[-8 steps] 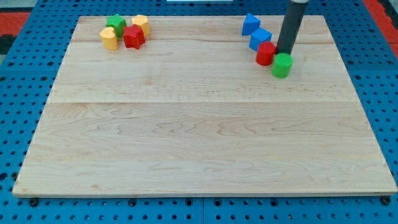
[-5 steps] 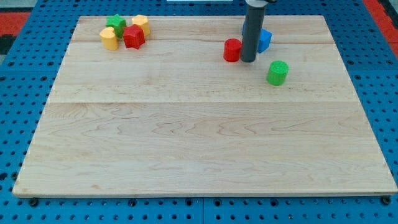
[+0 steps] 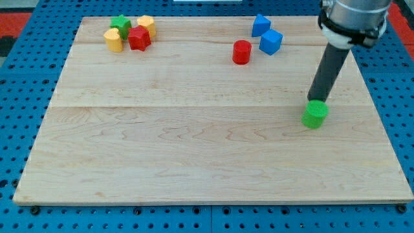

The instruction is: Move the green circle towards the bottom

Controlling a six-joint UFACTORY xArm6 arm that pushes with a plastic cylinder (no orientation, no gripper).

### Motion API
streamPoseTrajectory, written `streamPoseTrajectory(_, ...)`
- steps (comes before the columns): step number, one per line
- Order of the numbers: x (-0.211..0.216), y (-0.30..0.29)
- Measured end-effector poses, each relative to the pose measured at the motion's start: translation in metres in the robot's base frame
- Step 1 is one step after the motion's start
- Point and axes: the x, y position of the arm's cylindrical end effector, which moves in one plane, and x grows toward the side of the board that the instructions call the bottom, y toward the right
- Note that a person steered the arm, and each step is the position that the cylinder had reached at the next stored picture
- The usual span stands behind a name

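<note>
The green circle (image 3: 315, 114) is a short green cylinder on the wooden board (image 3: 194, 149), at the view's right, about mid-height. My tip (image 3: 315, 101) rests right at its top edge, touching or nearly touching it. The dark rod slants up to the view's right from there.
A red cylinder (image 3: 242, 52) and two blue blocks (image 3: 261, 26) (image 3: 271, 41) sit near the view's top, right of centre. At top left is a cluster: a green star (image 3: 120, 26), a red star (image 3: 138, 38) and two yellow blocks (image 3: 113, 40) (image 3: 146, 25).
The green circle has moved down and to the right. The red cylinder slid left away from the blue blocks. My tip swung left, then came back right above the green circle.
</note>
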Motion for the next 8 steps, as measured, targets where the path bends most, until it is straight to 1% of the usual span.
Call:
streamPoseTrajectory(1, 0.044, -0.019)
streamPoseTrajectory(2, 0.075, -0.026)
streamPoseTrajectory(3, 0.073, -0.028)
streamPoseTrajectory(4, 0.062, -0.027)
streamPoseTrajectory(5, 0.039, -0.003)
streamPoseTrajectory(6, 0.036, 0.036)
streamPoseTrajectory(7, 0.013, 0.055)
streamPoseTrajectory(8, -0.027, 0.055)
